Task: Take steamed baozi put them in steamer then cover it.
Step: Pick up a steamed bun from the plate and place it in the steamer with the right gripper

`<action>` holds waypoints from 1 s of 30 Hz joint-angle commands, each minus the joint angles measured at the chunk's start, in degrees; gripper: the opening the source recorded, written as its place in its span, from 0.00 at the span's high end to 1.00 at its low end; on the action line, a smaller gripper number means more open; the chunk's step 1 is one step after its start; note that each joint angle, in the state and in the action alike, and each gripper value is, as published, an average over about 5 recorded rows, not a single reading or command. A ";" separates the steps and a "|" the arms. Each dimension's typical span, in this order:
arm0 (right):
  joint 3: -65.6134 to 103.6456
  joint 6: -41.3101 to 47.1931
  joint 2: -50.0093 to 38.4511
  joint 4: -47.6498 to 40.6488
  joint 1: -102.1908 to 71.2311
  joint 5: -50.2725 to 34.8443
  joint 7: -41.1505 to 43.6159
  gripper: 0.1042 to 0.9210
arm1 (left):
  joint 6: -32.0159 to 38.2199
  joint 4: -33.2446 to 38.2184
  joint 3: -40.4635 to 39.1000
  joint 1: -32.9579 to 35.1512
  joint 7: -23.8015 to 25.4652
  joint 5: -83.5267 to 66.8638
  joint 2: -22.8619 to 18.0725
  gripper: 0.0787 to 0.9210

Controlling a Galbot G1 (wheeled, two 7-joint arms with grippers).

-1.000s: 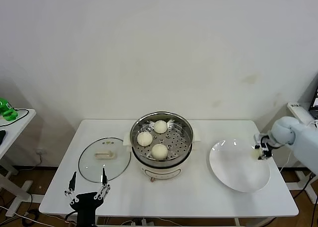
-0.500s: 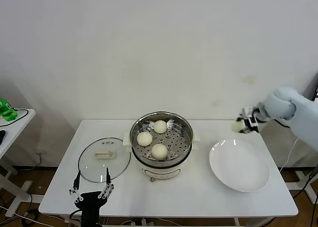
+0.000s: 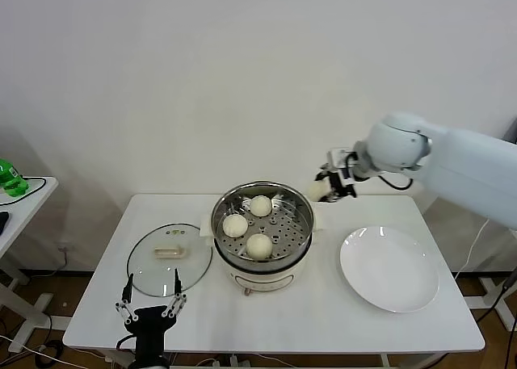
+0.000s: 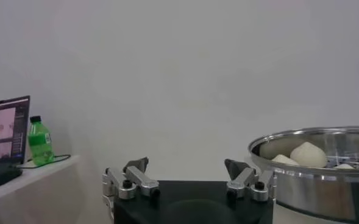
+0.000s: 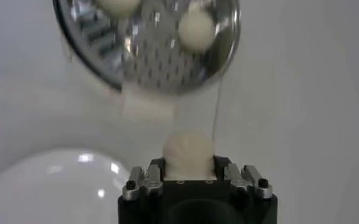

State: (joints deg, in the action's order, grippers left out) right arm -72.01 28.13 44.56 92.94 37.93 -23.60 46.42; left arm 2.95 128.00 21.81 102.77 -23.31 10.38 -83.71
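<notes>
The steamer (image 3: 300, 224) stands mid-table with three steamed baozi (image 3: 258, 245) on its perforated tray. A further baozi (image 3: 317, 190) hangs in the air just off the pot's far right rim, and my right gripper (image 3: 325, 188) is shut on it. In the right wrist view that bun (image 5: 188, 151) sits between the jaws of the right gripper (image 5: 188, 169), with the steamer (image 5: 149, 55) beyond. The cover (image 3: 170, 258) lies flat on the table left of the pot. My left gripper (image 3: 150, 303) is open and holds nothing near the table's front edge, in front of the cover; the left wrist view shows the left gripper (image 4: 187, 167) beside the steamer (image 4: 313, 182).
An empty white plate (image 3: 389, 269) lies right of the steamer. A side table at far left carries a green bottle (image 3: 10, 179), also seen as the bottle (image 4: 40, 141) next to a laptop (image 4: 5, 137). A wall stands behind the table.
My right gripper has carried the baozi up and leftward, from over the plate's right edge to beside the steamer's rim. The left gripper shifted slightly right along the front edge.
</notes>
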 commanded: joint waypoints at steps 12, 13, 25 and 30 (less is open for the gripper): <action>-6.63 8.30 12.11 -5.84 -3.52 -13.83 -6.32 0.50 | 0.16 0.65 0.48 -0.16 -0.02 -0.75 0.79 0.12; -6.54 8.17 12.08 -6.60 -4.03 -13.13 -6.05 0.50 | 0.16 0.76 0.50 -0.16 -0.02 -0.79 0.79 0.12; -2.95 5.84 13.92 -13.53 -11.02 -6.12 -3.45 0.50 | 0.29 1.12 0.71 0.02 -0.01 -1.05 0.79 0.12; -2.70 5.42 14.57 -14.64 -12.28 -4.28 -2.92 0.50 | 0.32 1.12 0.82 0.05 -0.01 -1.17 0.77 0.12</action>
State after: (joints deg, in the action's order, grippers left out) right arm -75.45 33.72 57.79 81.55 29.05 -30.76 42.94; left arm 3.24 129.05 22.58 102.82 -23.33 9.25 -82.96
